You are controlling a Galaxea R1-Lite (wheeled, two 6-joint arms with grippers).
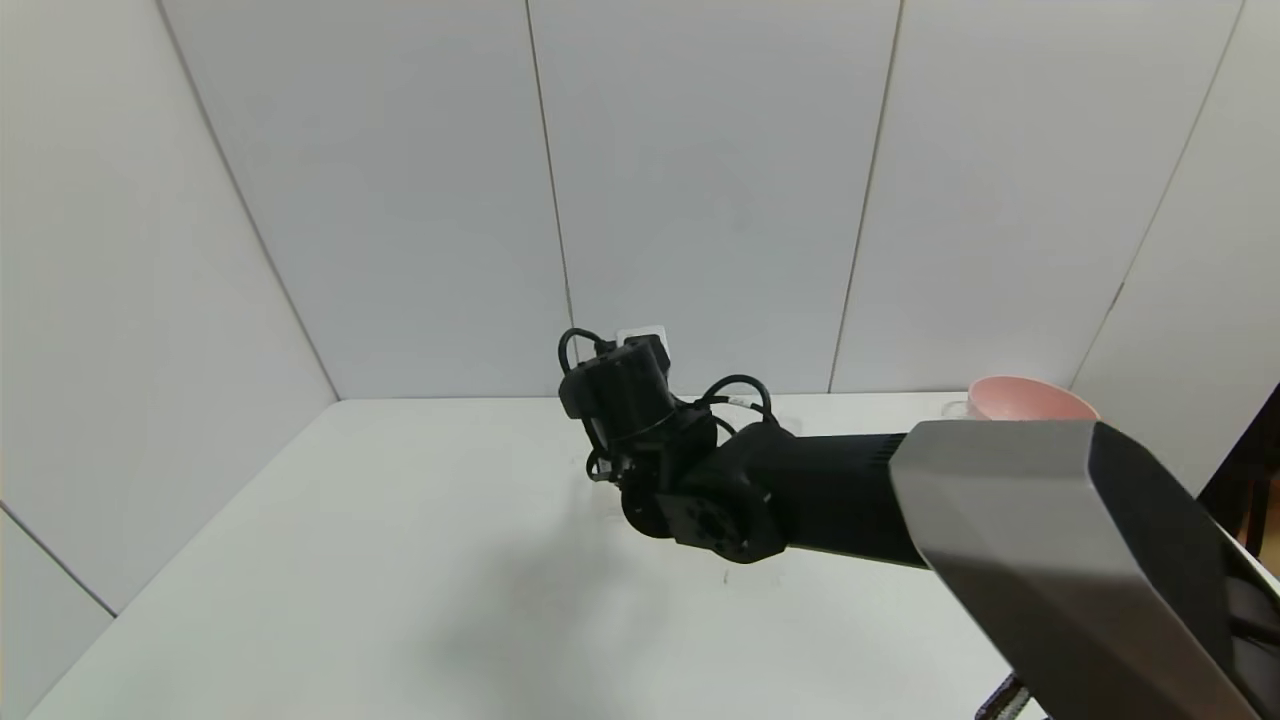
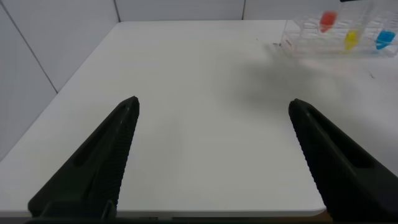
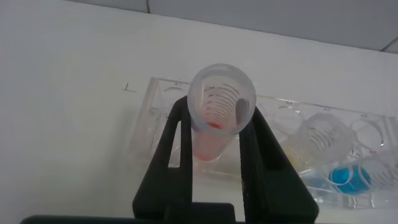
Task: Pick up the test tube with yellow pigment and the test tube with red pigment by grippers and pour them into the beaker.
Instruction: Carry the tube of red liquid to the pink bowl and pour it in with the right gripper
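Observation:
My right gripper is shut on the test tube with red pigment, holding it upright just above the clear rack. The open rim faces the camera and a little red liquid sits at the base. The test tube with yellow pigment stands in the rack beside it. In the head view the right gripper reaches over the table's middle and hides the rack. My left gripper is open and empty, well above the table, far from the rack, the red tube and the yellow tube. The beaker shows only as a faint clear rim.
A blue-liquid tube stands in the rack past the yellow one; it also shows in the left wrist view. A pink bowl sits at the table's far right corner. White walls close in the table at the back and both sides.

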